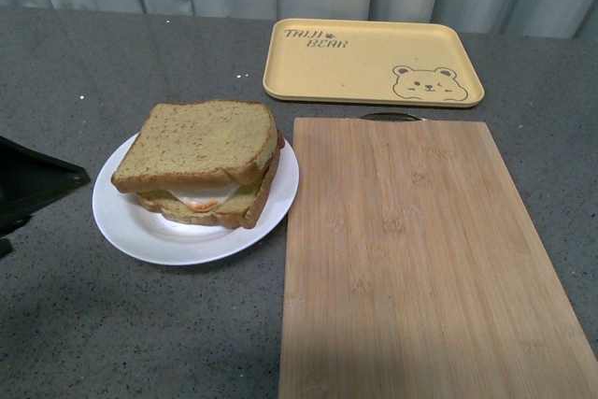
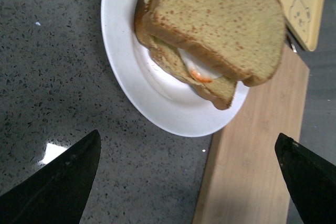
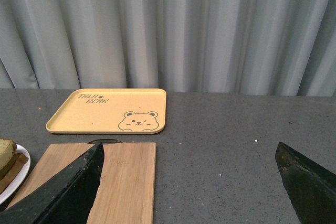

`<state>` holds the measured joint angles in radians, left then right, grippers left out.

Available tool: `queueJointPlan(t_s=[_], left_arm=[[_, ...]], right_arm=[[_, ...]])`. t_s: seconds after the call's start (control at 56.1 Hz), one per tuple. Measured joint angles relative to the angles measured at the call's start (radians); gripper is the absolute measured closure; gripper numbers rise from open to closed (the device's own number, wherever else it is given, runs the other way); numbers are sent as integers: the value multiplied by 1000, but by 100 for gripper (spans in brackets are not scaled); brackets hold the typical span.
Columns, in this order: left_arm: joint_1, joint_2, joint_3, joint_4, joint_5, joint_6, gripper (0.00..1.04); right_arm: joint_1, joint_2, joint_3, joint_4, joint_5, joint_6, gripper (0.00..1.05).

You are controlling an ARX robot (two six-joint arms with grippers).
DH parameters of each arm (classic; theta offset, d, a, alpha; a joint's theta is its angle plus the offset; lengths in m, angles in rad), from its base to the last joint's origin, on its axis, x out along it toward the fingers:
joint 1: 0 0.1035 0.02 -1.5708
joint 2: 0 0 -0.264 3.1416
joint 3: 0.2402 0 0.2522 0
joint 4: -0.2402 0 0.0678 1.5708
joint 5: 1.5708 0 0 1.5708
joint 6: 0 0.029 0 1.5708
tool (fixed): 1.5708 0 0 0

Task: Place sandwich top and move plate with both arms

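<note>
The sandwich top (image 1: 201,143), a brown speckled bread slice, lies on a lower slice bearing a fried egg (image 1: 204,198), all on the round white plate (image 1: 131,221) at the table's left. The left wrist view shows the top slice (image 2: 220,19) and plate (image 2: 123,61) just beyond my left gripper (image 2: 188,153), which is open and empty above the table, apart from the plate. A black part of the left arm (image 1: 28,184) sits at the front view's left edge. My right gripper (image 3: 189,161) is open and empty, over the table to the right of the board; it is outside the front view.
A bamboo cutting board (image 1: 420,259) lies right of the plate, touching or nearly touching its rim. A yellow tray with a bear drawing (image 1: 369,63) sits behind the board. Grey curtains hang behind the dark speckled table (image 1: 93,324).
</note>
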<state>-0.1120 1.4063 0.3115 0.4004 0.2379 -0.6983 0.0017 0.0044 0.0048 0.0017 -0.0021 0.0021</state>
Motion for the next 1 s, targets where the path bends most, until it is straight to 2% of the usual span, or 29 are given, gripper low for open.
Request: queueJointPlan(t_s=[0.321, 0.607, 0.767, 0.945, 0.999], left_arm=[[-26, 291, 100, 109, -37, -152, 7], [-5, 467, 157, 211, -37, -304, 7], [-16, 513, 185, 192, -48, -319, 40], [-32, 537, 203, 174, -52, -325, 65], [-34, 545, 211, 169, -52, -325, 76]], right_arm=[[0, 0, 0, 0, 0, 0, 9], [0, 0, 0, 0, 0, 0, 9], [0, 0, 0, 0, 0, 0, 9], [0, 0, 0, 0, 0, 0, 9], [0, 0, 0, 0, 0, 0, 9]])
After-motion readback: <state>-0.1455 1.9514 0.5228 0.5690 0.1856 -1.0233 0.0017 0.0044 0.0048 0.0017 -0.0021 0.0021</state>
